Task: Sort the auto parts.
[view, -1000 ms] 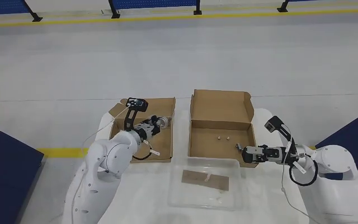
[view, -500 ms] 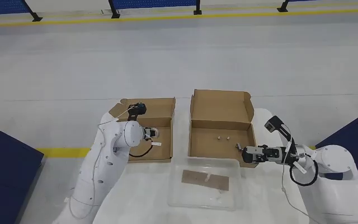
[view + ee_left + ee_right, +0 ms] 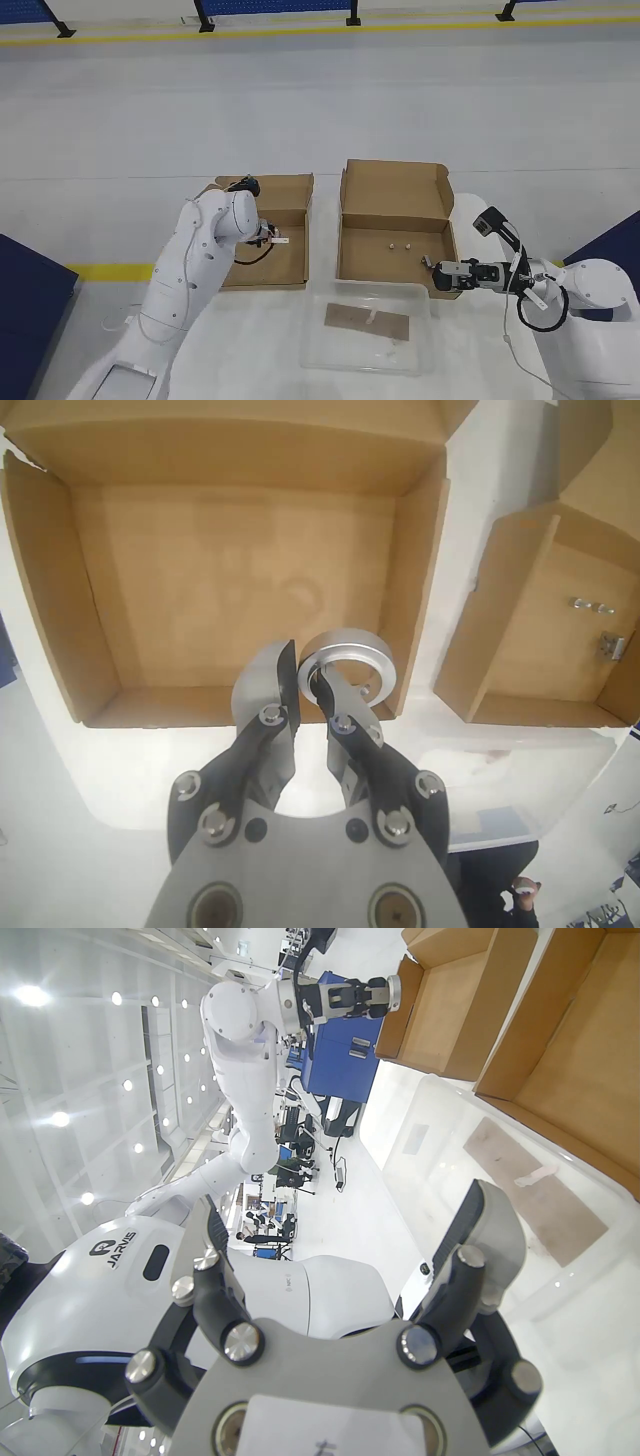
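Note:
My left gripper (image 3: 302, 665) is shut on a silver metal ring (image 3: 350, 645), one finger inside the ring and one outside. It hangs over the left cardboard box (image 3: 225, 450), whose floor is bare. From the right wrist view the ring (image 3: 396, 990) shows at that box's edge. My right gripper (image 3: 340, 1208) is open with nothing between its fingers, beside the right box (image 3: 395, 215) and by the clear plastic tray (image 3: 365, 325). Two small metal parts (image 3: 398, 243) lie in the right box, with a small bracket (image 3: 612, 647) near them.
A brown cardboard sheet (image 3: 367, 321) and a small pale piece lie in the clear tray. Both boxes stand side by side with lids folded back. White table (image 3: 250, 330) surrounds them, with blue barriers at its far sides.
The left arm has lowered and swung, its upper arm now covering the gripper from above; the ring stays held. The right arm has not moved.

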